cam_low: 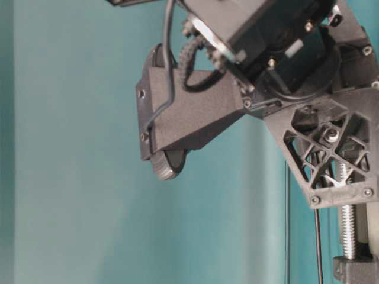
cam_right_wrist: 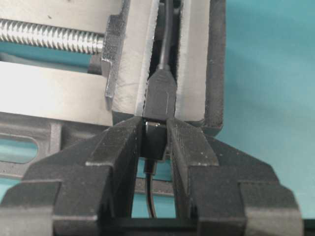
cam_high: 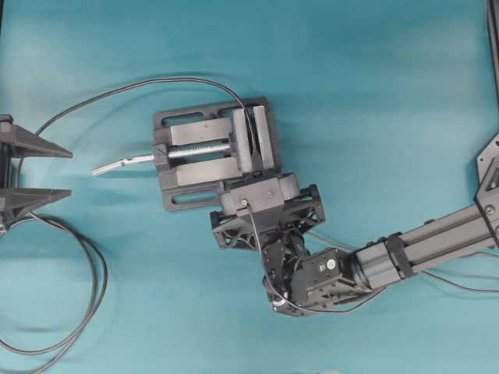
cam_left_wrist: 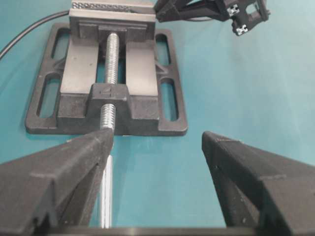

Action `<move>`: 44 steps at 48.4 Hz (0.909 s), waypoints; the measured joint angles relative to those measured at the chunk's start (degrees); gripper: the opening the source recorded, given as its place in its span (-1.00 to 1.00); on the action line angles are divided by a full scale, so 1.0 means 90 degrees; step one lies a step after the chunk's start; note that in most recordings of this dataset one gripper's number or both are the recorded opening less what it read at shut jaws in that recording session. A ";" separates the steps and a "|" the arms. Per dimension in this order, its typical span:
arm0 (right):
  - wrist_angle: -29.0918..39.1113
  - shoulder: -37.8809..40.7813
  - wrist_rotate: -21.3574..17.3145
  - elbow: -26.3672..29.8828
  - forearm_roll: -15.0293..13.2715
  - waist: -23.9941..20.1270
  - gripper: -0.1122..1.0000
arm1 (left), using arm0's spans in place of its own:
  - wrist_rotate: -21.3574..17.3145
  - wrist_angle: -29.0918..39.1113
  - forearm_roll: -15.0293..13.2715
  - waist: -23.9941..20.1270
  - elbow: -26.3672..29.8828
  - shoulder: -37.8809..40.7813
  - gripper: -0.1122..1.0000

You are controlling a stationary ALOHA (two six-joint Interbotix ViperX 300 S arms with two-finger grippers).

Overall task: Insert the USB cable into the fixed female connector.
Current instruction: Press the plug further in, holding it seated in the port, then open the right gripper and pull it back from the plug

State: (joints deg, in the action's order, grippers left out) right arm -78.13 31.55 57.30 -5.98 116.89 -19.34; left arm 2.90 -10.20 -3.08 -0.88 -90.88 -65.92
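Observation:
In the right wrist view my right gripper [cam_right_wrist: 155,125] is shut on the black plug of the USB cable [cam_right_wrist: 155,140]. The thin dark cable trails back between the fingers. The plug's front end meets the mouth of the fixed female connector [cam_right_wrist: 161,96], a small black block clamped between the vise jaws with its lead running up and away. Almost none of the silver tip shows. From overhead, the right wrist [cam_high: 265,206] covers the near end of the vise [cam_high: 210,152]. My left gripper [cam_high: 70,173] stands open and empty, left of the vise.
The vise's silver handle rod [cam_high: 117,165] points toward the left gripper and lies beside its left finger [cam_left_wrist: 105,196]. The connector's lead [cam_high: 140,84] arcs from the vise to the left. A thicker grey looped cable [cam_high: 86,312] lies at the lower left.

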 measured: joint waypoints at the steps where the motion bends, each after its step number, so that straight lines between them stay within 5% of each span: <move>1: 0.0000 0.0000 0.0000 -0.0010 0.0000 0.0000 -0.41 | -0.0020 0.0010 0.0010 0.0000 0.0010 0.0000 0.79; 13: 0.0020 0.0000 0.0000 -0.0010 -0.0010 0.0000 0.04 | -0.0020 0.0010 0.0010 -0.0010 0.0000 0.0000 0.79; 44: 0.0049 -0.0010 -0.0029 0.0068 0.0381 -0.0020 0.05 | -0.0020 0.0010 0.0000 0.0000 0.0000 0.0000 0.79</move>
State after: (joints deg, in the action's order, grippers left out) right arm -77.70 31.46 57.04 -5.36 120.32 -19.51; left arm 2.72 -10.11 -3.08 -0.88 -90.88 -65.92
